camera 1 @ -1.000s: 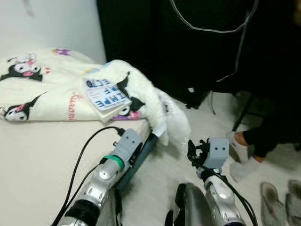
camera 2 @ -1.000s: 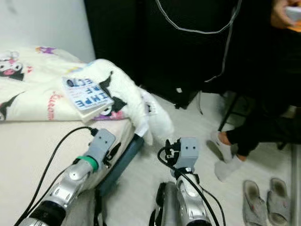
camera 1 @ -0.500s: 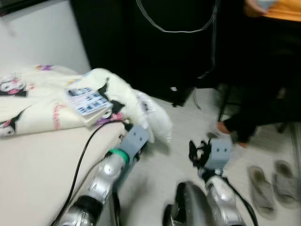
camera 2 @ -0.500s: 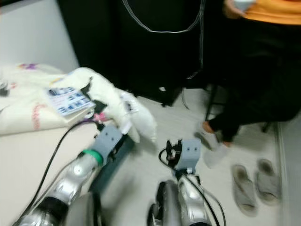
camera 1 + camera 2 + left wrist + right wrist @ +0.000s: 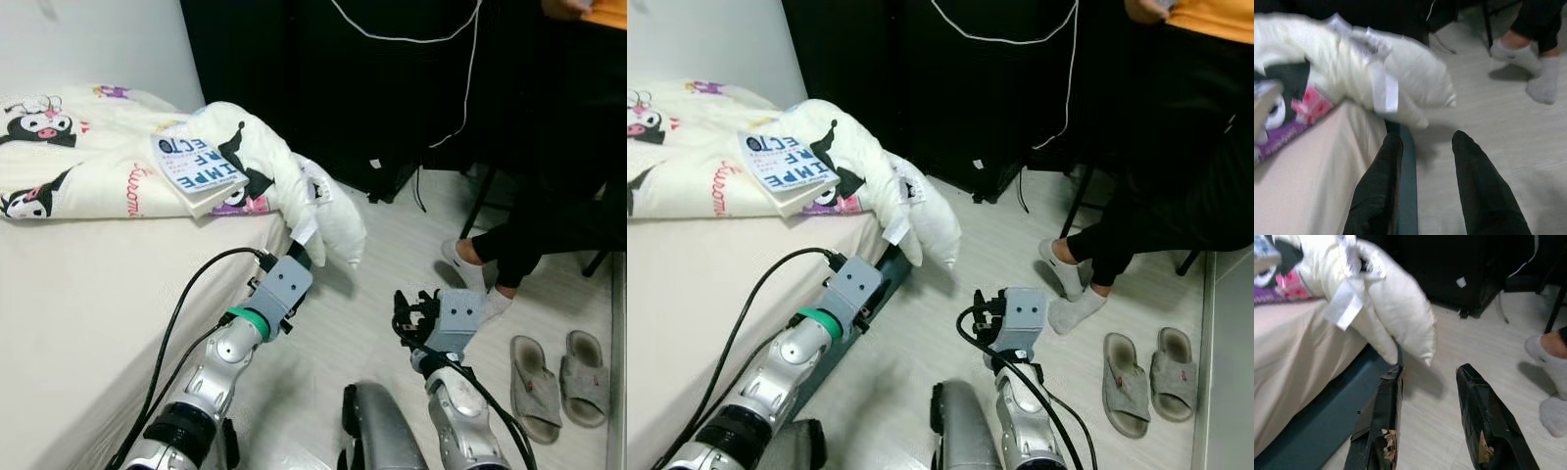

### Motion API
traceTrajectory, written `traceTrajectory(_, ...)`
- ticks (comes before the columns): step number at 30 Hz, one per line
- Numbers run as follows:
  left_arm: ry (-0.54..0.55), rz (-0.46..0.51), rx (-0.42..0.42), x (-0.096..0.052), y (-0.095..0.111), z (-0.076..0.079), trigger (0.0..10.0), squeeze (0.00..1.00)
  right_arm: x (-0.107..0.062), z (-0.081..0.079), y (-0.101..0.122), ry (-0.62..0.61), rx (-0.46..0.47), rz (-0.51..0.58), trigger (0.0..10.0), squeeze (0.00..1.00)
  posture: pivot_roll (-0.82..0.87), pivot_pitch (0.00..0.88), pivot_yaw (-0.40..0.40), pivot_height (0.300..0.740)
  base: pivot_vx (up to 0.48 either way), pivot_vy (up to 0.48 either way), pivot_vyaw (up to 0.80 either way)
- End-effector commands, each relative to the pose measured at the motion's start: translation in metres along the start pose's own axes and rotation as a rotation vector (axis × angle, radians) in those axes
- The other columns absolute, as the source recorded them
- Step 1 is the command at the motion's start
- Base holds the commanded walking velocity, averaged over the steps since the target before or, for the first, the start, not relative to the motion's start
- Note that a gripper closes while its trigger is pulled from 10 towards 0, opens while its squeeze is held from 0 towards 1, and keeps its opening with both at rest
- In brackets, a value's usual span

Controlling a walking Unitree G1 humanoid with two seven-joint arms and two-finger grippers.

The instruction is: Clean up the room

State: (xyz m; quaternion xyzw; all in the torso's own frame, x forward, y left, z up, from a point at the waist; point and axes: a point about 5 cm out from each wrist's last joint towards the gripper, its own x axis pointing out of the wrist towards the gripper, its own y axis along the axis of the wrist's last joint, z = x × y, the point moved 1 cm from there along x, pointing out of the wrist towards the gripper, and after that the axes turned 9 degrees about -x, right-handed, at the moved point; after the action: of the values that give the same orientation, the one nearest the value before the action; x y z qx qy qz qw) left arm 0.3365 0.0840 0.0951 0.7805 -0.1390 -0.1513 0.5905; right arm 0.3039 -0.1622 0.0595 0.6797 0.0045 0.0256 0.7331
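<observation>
A white comforter [image 5: 269, 171] with cartoon prints lies bunched on the bed [image 5: 88, 294], and a white pillow [image 5: 333, 225] hangs over the bed's edge above the floor. A book [image 5: 199, 172] rests on top of the comforter. My left gripper [image 5: 1426, 139] is open and empty, held low beside the bed edge, just short of the hanging pillow [image 5: 1415, 78]. My right gripper [image 5: 1430, 372] is also open and empty, out over the floor and pointing at the same pillow [image 5: 1396, 308]. In the left eye view the left gripper [image 5: 294, 258] is near the bed frame and the right gripper [image 5: 409, 315] is mid-floor.
A person sits at the right with socked feet [image 5: 472, 279] on the floor. A pair of grey slippers [image 5: 554, 377] lies at the far right. Black furniture with a white cable [image 5: 372, 88] fills the back. A dark bed frame rail [image 5: 1327, 421] runs below the mattress.
The whole picture has shifted as the camera swung right and back. Both arms keep much the same pose, fingers still apart. The comforter and book have not moved.
</observation>
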Motion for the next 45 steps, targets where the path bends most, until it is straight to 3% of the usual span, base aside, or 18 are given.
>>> traceTrajectory(1,0.005,-0.022,-0.004,-0.002,-0.005,-0.001,10.0,0.0,-0.001,0.0,-0.004,0.0,0.005,-0.019,10.0,0.0,0.02,0.078,0.055,0.56,0.0,0.0,0.0)
traceTrajectory(8,0.034,-0.01,-0.003,-0.002,-0.004,-0.002,10.0,0.0,-0.001,0.001,-0.003,0.002,0.002,-0.014,10.0,0.0,0.02,0.078,0.055,0.56,0.0,0.0,0.0)
traceTrajectory(15,0.099,0.048,0.059,0.002,0.007,-0.007,10.0,0.0,-0.002,0.001,-0.003,0.0,-0.002,-0.01,10.0,0.0,0.02,0.079,0.051,0.56,0.0,0.0,0.0)
traceTrajectory(20,0.146,0.022,-0.02,0.006,0.008,-0.018,10.0,0.0,-0.002,0.001,-0.003,0.002,-0.002,-0.011,10.0,0.0,0.02,0.082,0.048,0.56,0.0,0.0,0.0)
traceTrajectory(26,0.145,0.011,-0.063,0.003,0.004,-0.019,10.0,0.0,-0.003,0.001,-0.003,0.007,0.003,-0.006,10.0,0.0,0.02,0.088,0.044,0.56,0.0,0.0,0.0)
traceTrajectory(34,0.135,0.01,-0.074,0.002,0.002,-0.013,10.0,0.0,-0.003,0.0,-0.003,0.006,0.001,-0.011,10.0,0.0,0.02,0.093,0.046,0.56,0.0,0.0,0.0)
traceTrajectory(45,0.159,0.006,-0.071,0.004,0.004,-0.019,10.0,0.0,-0.004,0.001,-0.004,0.003,0.001,-0.017,10.0,0.0,0.02,0.097,0.044,0.535,0.0,0.0,0.0)
